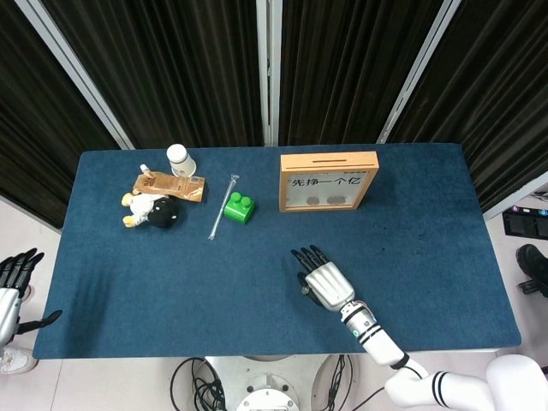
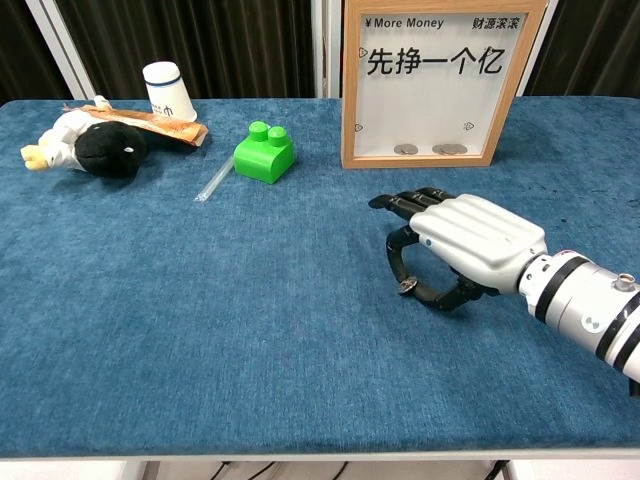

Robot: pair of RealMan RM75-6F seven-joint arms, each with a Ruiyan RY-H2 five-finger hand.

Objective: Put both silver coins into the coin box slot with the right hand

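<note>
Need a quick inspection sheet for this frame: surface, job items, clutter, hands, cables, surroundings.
Surface: blue cloth table, flat.
Job's things: wooden coin box upright at the far edge, slot on top, coins lying behind its window; a small silver coin at the right hand's fingertips, just above the cloth.
Clutter: far left, plush toy, brown packet, white cup; clear straw beside green block.
Hands: right hand curled over the coin; whether it is pinched cannot be told. Left hand off the table, fingers apart.
Cables: bundle below the near edge.
Surroundings: dark curtains.
</note>
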